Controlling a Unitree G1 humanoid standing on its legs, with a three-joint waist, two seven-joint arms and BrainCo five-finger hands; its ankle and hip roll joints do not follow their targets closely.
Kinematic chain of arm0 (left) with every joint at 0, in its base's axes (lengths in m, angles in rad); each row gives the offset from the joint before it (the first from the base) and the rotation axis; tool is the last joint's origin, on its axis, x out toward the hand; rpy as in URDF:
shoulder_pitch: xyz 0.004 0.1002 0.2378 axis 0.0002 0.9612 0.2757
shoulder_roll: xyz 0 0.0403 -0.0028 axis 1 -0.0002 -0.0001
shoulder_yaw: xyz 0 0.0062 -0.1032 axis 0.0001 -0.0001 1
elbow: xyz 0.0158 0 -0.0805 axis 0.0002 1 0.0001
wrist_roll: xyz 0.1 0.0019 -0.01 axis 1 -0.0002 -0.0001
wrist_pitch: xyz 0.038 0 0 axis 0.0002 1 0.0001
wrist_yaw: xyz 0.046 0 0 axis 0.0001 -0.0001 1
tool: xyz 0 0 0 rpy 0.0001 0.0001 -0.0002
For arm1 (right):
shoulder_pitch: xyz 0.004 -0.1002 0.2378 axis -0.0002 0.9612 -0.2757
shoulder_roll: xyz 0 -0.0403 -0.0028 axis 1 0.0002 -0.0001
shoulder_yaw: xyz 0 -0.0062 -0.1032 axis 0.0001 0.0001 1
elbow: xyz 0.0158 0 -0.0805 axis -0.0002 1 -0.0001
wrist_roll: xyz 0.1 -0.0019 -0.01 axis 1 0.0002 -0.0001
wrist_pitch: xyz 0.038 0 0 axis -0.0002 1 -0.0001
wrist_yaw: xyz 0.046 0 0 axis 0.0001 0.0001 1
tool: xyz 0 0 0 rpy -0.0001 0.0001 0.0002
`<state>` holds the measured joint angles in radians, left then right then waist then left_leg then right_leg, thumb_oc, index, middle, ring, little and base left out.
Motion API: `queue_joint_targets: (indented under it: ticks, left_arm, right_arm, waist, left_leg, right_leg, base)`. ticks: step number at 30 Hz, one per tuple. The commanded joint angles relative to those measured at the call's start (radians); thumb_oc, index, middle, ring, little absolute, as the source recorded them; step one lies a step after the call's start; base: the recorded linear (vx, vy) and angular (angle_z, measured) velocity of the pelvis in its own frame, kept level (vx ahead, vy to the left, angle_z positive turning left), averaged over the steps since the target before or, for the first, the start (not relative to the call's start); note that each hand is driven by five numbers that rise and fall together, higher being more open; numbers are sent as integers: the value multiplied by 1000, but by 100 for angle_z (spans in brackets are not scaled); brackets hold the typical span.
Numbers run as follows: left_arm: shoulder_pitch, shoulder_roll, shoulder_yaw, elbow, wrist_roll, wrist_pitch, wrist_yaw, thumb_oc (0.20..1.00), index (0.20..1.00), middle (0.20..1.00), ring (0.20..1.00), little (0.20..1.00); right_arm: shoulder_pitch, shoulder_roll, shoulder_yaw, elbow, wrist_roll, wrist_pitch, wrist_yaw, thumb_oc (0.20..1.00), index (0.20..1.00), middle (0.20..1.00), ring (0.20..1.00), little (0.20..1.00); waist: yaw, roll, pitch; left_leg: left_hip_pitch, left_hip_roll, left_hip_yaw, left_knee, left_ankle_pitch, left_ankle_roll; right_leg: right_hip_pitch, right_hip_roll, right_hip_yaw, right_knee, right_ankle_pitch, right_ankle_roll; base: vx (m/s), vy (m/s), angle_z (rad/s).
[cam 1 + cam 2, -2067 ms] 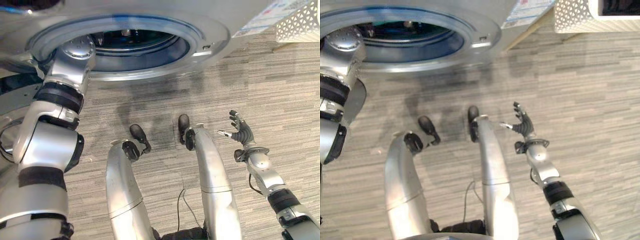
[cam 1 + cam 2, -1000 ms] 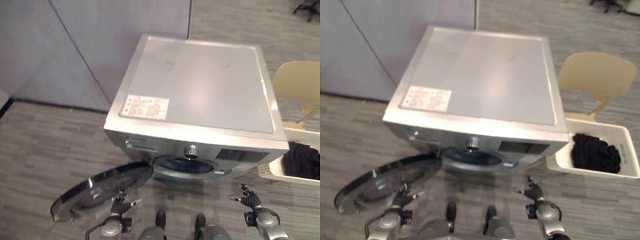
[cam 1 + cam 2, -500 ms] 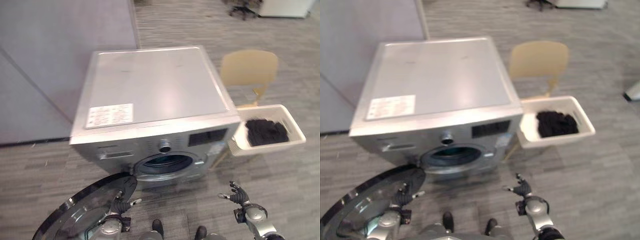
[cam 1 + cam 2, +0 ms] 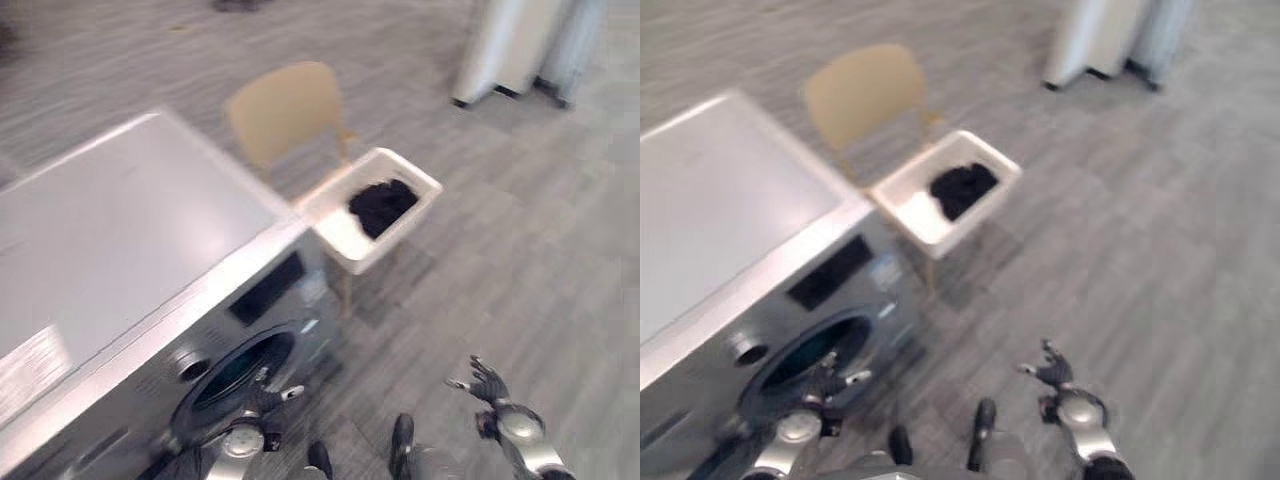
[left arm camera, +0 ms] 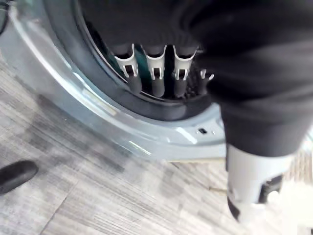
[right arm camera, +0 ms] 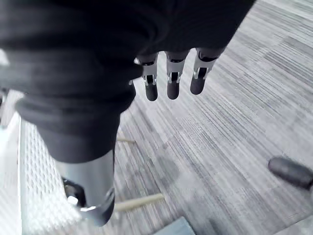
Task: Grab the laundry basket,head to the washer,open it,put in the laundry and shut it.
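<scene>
washer (image 4: 150,300) stands with its round opening (image 4: 232,372) uncovered, dark drum showing just past the left hand's (image 5: 161,73) fingers (image 5: 157,78), which hang straight and relaxed, holding nothing. right hand (image 4: 487,385) hovers over bare floor (image 4: 540,260), fingers (image 6: 168,81) loosely spread, also empty. laundry basket (image 4: 335,230) sits on a pale chair (image 4: 285,110) beside the washer, well beyond the right fingertips, dark laundry (image 4: 382,203) heaped inside. judging by this, opening looks done and loading is the step in hand. next move calls for turning toward the basket, reaching in with the right hand and closing on the dark clothes.
</scene>
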<state>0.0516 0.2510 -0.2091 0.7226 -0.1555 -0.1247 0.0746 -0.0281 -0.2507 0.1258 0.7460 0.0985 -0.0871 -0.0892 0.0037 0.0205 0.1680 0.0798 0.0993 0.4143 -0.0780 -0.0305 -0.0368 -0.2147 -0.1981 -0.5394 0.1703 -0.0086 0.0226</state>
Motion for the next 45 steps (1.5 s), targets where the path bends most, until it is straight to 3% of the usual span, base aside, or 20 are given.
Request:
queue_joint_targets:
  ticks: [1,4,7,8,9,10,11,15,18,19,21,24,27,28,31,34,36,37,40,45]
  left_arm:
    - [-59,24,-15,11,-16,-37,4,1000,1000,1000,1000,1000]
    - [-57,12,-13,25,-14,-43,6,1000,1000,1000,1000,1000]
    - [-66,-9,-18,35,-33,-43,0,1000,1000,1000,1000,1000]
    - [-66,-13,-23,38,-38,-47,-6,1000,1000,1000,1000,1000]
    - [-63,-19,-38,29,-46,-48,-9,1000,1000,1000,1000,1000]
    - [-63,-19,-38,29,-46,-48,-9,1000,1000,1000,1000,1000]
    - [-63,-25,-44,28,-46,-43,-8,1000,1000,1000,1000,1000]
    - [-59,-21,-42,29,-44,-40,-6,1000,1000,1000,1000,1000]
    - [-60,-19,-41,36,-41,-42,-5,1000,1000,1000,1000,1000]
    - [-61,-18,-38,36,-36,-41,-2,1000,1000,1000,1000,1000]
    - [-50,-22,-32,35,-39,-39,-12,1000,1000,1000,1000,1000]
    - [-42,-17,-23,43,-42,-36,-11,1000,1000,1000,1000,1000]
    - [-33,5,-14,27,-46,-34,-18,1000,1000,1000,1000,1000]
    - [-34,21,-5,23,-44,-33,-13,1000,1000,1000,1000,1000]
    - [-28,27,0,23,-44,-36,-8,1000,1000,1000,1000,1000]
    - [-30,28,-2,22,-48,-45,-5,1000,1000,1000,1000,1000]
    - [-33,28,-12,24,-38,-47,-4,1000,1000,1000,1000,1000]
    - [-48,19,-26,56,-19,-46,-3,1000,1000,1000,1000,1000]
    - [-65,16,-38,80,-17,-45,-5,1000,1000,1000,1000,1000]
    - [-32,11,-26,42,-39,-43,-16,1000,1000,1000,1000,1000]
  right_arm:
    - [12,-44,6,-63,35,-20,-30,1000,1000,1000,1000,1000]
    - [35,-47,6,-72,40,-22,-32,1000,1000,1000,1000,1000]
    - [31,-76,6,-72,39,-21,-40,1000,1000,1000,1000,1000]
    - [32,-81,3,-68,42,-23,-37,1000,1000,1000,1000,1000]
    - [38,-84,2,-60,43,-20,-33,1000,1000,1000,1000,1000]
    - [38,-84,2,-60,43,-20,-33,1000,1000,1000,1000,1000]
    - [38,-87,4,-58,40,-16,-32,1000,1000,1000,1000,1000]
    - [20,-87,21,-29,32,-20,-39,1000,1000,1000,1000,1000]
    - [15,-86,17,-17,35,-25,-50,1000,1000,1000,1000,1000]
    - [11,-88,14,-16,35,-24,-56,1000,1000,1000,1000,1000]
    - [25,-77,19,-15,28,-22,-48,1000,1000,1000,1000,1000]
    - [32,-60,27,-3,15,-19,-40,1000,1000,1000,1000,1000]
    - [17,-49,38,10,-1,-15,-27,1000,1000,1000,1000,1000]
    - [-4,-53,42,7,-14,-14,-23,1000,1000,1000,1000,1000]
    - [-16,-51,42,-2,-14,-15,-19,1000,1000,1000,1000,1000]
    - [-31,-62,49,-6,-12,-22,-21,1000,1000,1000,1000,1000]
    - [-36,-74,58,-15,-8,-23,-18,1000,1000,1000,1000,1000]
    - [-29,-87,58,-10,2,-25,-22,1000,1000,1000,1000,1000]
    - [-33,-97,59,0,-3,-23,-24,1000,1000,1000,1000,1000]
    - [-23,-117,57,-75,-16,-39,-11,1000,1000,1000,1000,1000]
  waist:
    - [16,14,29]
    - [-1,23,27]
    - [-6,35,38]
    - [2,38,44]
    - [27,20,56]
    - [27,20,56]
    - [42,1,64]
    - [97,4,72]
    - [112,2,73]
    - [113,-3,71]
    - [117,-6,50]
    - [132,-39,31]
    - [151,-72,27]
    - [153,-64,36]
    - [151,-54,38]
    - [159,-34,38]
    - [147,-32,37]
    - [110,-38,44]
    - [100,-49,43]
    - [109,-56,28]
  left_leg:
    - [11,5,-114,114,-132,3]
    - [24,30,-101,172,-154,-7]
    - [-33,93,-114,339,-101,-38]
    - [-52,95,-142,376,-56,-56]
    - [-127,26,-238,424,-97,-46]
    - [-127,26,-238,424,-97,-46]
    - [-182,-11,-249,391,-134,-32]
    - [-280,-124,-342,176,33,-26]
    - [-325,-128,-310,73,82,-39]
    - [-357,-114,-220,44,84,-48]
    - [-314,-98,-183,8,122,-25]
    - [-300,-112,-205,43,119,-4]
    - [-251,-127,-215,74,65,43]
    - [-208,-132,-231,83,40,79]
    - [-154,-143,-277,70,20,93]
    - [-128,-142,-359,55,22,81]
    - [-122,-155,-438,56,22,78]
    - [-120,-196,-591,68,22,62]
    - [-124,-221,-653,92,13,45]
    - [-152,-221,-685,145,-9,9]
  right_leg:
    - [73,10,57,-33,-83,99]
    - [87,33,91,-48,-90,84]
    - [132,67,97,-96,-107,55]
    - [150,82,103,-105,-115,41]
    - [201,93,131,-129,-141,32]
    - [201,93,131,-129,-141,32]
    - [237,91,147,-149,-151,39]
    - [286,158,194,-186,-153,33]
    - [320,182,197,-209,-173,37]
    - [351,190,196,-214,-203,42]
    - [377,205,187,-205,-222,47]
    - [396,187,181,-163,-244,57]
    - [360,117,147,67,-243,106]
    - [277,66,119,265,-143,148]
    - [214,35,128,355,-119,150]
    - [182,46,158,228,-174,108]
    - [136,101,275,117,-170,90]
    - [76,192,515,-4,-120,88]
    - [96,196,554,-69,-87,83]
    - [184,164,455,-165,-64,67]
  base:
    - [254,-245,-48]
    - [195,-182,3]
    - [157,-200,-37]
    - [338,-196,-42]
    - [304,-163,-31]
    - [381,-145,-49]
    - [172,-44,-43]
    - [258,-26,-19]
    - [284,-5,-34]
    - [188,46,-9]
    - [405,68,2]
    - [319,44,18]
    - [307,124,50]
    - [182,107,58]
    - [158,32,71]
    - [172,-109,99]
    - [204,-198,145]
    - [215,-226,177]
    - [114,-171,281]
    - [89,-194,145]
